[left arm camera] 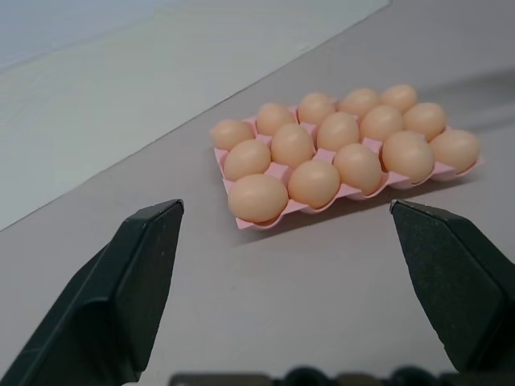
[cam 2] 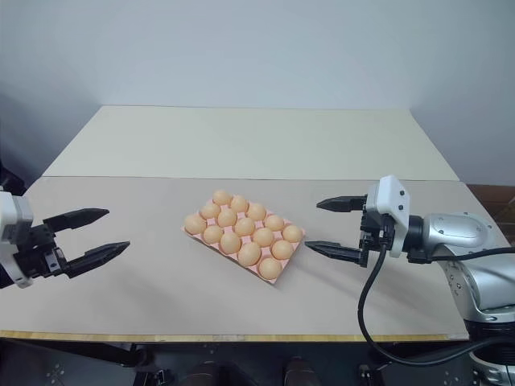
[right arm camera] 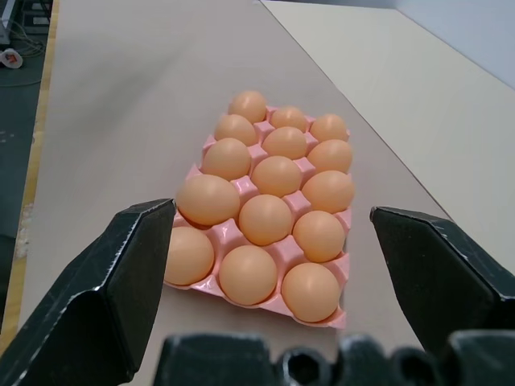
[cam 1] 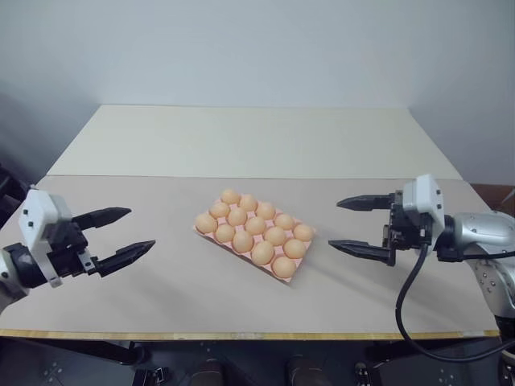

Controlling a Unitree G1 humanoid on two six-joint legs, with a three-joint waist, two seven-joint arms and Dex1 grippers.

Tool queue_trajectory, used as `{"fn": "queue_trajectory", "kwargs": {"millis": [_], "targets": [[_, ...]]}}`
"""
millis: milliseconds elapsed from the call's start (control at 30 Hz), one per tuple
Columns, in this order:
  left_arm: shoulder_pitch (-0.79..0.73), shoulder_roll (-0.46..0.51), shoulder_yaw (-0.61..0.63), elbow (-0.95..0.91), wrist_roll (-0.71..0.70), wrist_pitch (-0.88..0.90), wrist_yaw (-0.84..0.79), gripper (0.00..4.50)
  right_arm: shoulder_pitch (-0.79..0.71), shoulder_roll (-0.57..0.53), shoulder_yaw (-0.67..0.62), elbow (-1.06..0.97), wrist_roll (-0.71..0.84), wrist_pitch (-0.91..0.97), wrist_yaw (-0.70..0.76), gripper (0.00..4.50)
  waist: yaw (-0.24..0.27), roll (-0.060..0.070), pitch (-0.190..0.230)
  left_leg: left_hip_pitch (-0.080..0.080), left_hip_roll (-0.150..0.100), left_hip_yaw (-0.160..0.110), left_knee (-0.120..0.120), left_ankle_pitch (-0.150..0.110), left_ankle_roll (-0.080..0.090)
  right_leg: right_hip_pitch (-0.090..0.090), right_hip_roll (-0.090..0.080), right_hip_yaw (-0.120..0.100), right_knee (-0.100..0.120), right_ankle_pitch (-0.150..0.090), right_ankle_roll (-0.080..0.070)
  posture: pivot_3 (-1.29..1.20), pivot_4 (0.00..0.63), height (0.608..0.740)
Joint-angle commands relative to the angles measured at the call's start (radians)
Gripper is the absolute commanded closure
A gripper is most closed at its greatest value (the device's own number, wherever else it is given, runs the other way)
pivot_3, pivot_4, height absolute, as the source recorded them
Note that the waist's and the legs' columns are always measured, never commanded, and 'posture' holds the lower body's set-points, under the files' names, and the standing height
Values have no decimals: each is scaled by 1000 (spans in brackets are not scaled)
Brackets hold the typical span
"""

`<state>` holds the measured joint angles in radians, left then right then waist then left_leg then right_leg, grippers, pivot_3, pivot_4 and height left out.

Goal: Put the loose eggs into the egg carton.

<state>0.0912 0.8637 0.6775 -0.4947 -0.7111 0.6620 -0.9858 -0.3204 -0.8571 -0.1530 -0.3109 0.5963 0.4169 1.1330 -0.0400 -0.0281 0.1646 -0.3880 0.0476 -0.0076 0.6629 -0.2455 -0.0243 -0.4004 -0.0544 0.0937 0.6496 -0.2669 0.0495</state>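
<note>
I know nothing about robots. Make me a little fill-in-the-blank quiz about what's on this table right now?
1. The egg carton is coloured ____.
2. Every cup of the carton holds an egg, ____ eggs in all.
3. Both the left end effector and the right end effector have their fingers ____.
4. Neither end effector holds an ____.

Missing words: pink; fifteen; open; egg

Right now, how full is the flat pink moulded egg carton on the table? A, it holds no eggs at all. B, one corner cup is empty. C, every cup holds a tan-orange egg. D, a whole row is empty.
C: the flat pink moulded egg carton shows a tan-orange egg in every cup, three rows of five, with no loose egg lying on the grey table around it.
</note>
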Motion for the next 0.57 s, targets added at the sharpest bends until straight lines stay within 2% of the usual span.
{"fn": "queue_trajectory", "kwargs": {"millis": [33, 567], "targets": [[5, 4, 37, -46, -41, 14, 40, 18, -18, 4, -2, -10, -1, -21, 0, 0, -1, 0, 0, 0, 0, 0, 0, 0, 0, 0, 0, 0, 0, 0, 0, 0, 150, 740], [20, 18, 43, -64, -107, 23, 81, 18, -10, 6, -1, -21, 4, -14, -21, 0, -2, 0, 0, -1, 0, 0, 0, 0, 0, -1, 0, 0, 0, 0, 0, 0, 150, 740]]}}
